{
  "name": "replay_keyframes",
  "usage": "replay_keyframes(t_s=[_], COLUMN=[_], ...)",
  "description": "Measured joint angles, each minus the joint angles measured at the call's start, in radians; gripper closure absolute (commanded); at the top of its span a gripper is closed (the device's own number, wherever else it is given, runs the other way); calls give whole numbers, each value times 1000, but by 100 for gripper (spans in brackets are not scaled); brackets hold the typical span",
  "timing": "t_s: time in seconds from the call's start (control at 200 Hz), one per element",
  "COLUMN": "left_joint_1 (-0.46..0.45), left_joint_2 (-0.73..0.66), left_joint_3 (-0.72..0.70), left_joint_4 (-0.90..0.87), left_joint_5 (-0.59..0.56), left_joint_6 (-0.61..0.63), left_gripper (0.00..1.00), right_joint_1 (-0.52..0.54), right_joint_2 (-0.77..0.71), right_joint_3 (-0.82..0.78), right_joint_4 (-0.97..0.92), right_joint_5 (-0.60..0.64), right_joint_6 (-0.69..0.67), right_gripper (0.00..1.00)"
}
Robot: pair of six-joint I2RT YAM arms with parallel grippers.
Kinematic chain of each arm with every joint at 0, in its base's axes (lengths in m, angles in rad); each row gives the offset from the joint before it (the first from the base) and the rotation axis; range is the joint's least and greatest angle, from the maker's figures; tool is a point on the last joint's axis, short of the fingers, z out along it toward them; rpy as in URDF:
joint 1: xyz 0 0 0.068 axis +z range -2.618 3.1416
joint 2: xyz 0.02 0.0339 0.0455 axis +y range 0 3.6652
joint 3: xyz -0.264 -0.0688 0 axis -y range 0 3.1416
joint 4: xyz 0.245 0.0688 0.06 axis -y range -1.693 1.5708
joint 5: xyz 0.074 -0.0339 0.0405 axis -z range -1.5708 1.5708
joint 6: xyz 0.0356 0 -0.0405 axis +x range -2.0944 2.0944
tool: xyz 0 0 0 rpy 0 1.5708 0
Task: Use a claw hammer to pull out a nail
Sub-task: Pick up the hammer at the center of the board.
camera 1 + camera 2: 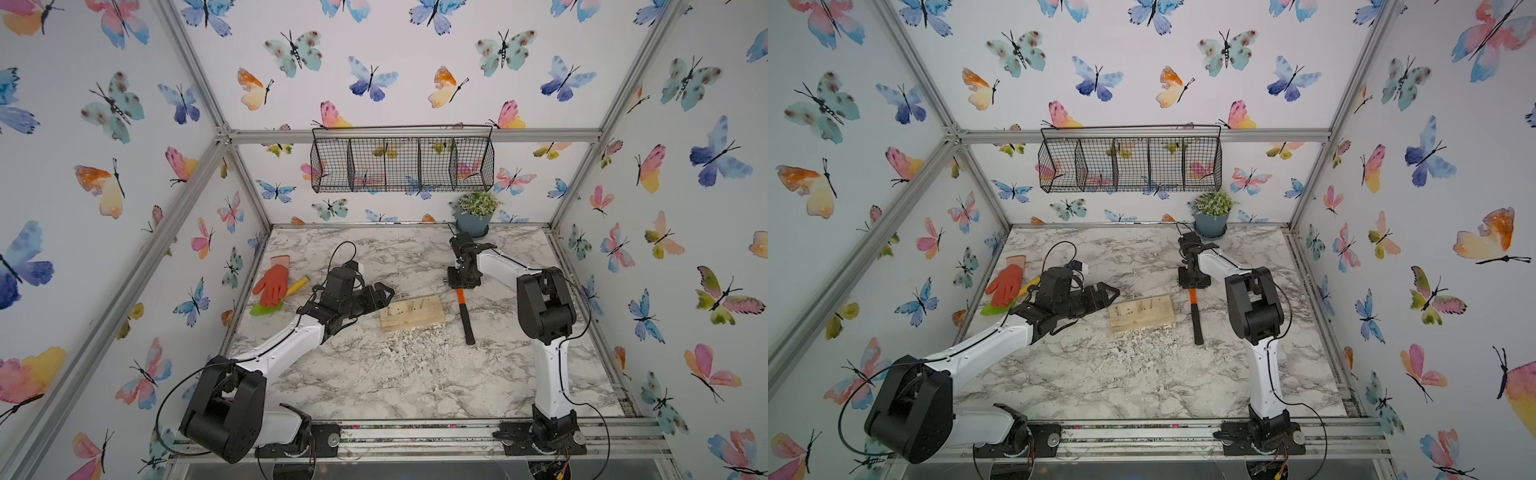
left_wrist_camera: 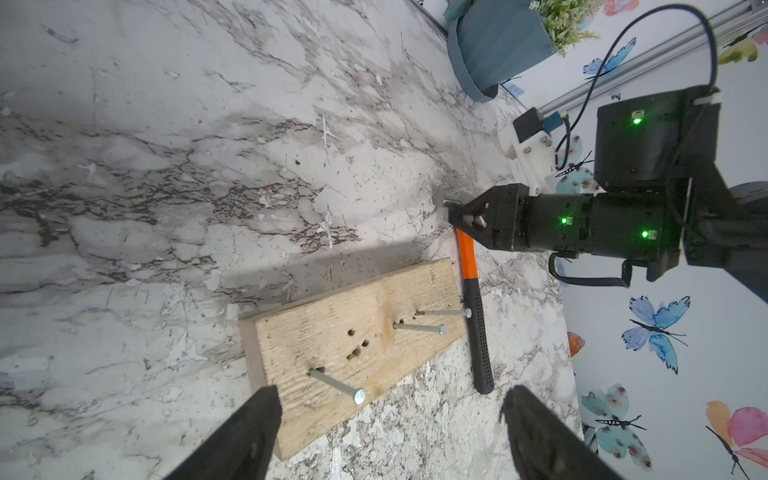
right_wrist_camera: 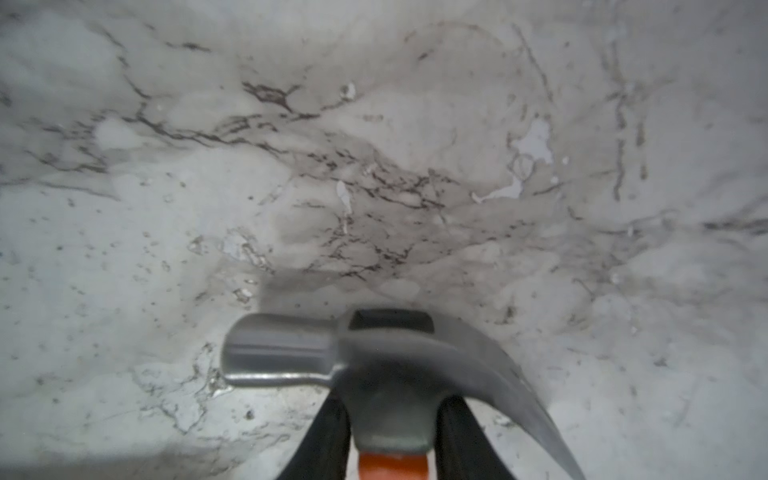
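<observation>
- Marble counter [image 1: 374,374]: claw hammer [image 1: 464,316] lies flat beside the board [image 1: 411,313].
- Right jaws narrow, pinching its neck; left jaws wide, empty.
- Step judged: pickup; next needs a lift, then claw under a nail [image 2: 419,328].

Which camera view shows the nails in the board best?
The left wrist view: three nails stand large and clear from the board, heads visible. In both top views the nails are tiny thin lines. The right wrist view shows the hammer but no nails.
</observation>
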Motion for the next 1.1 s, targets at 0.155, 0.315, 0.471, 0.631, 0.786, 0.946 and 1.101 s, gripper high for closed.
replay_keyframes(t_s=[0.155, 0.315, 0.471, 0.631, 0.786, 0.946, 1.101], left_joint_1=[0, 0, 0, 0, 0, 0, -3], left_joint_2=[-2, -2, -2, -2, -2, 0, 2], left_joint_3=[0, 0, 0, 3, 28, 95, 145], left_joint_4=[-2, -3, -5, -10, -26, -35, -35], left_joint_5=[-1, -1, -4, -4, -3, 9, 39], left_joint_6=[0, 0, 0, 0, 3, 18, 34], left_gripper=[14, 14, 14, 15, 14, 14, 15], right_joint_1=[0, 0, 0, 0, 0, 0, 0], right_joint_2=[0, -24, -127, -258, -393, -483, -550], right_joint_3=[0, -29, -122, -185, -270, -309, -347], right_joint_4=[2, 17, 26, 53, 100, 127, 170], right_joint_5=[6, 7, 6, 2, -14, -35, -76], right_joint_6=[3, 1, -5, -6, -9, -16, -19], right_gripper=[97, 97, 97, 97, 97, 97, 97])
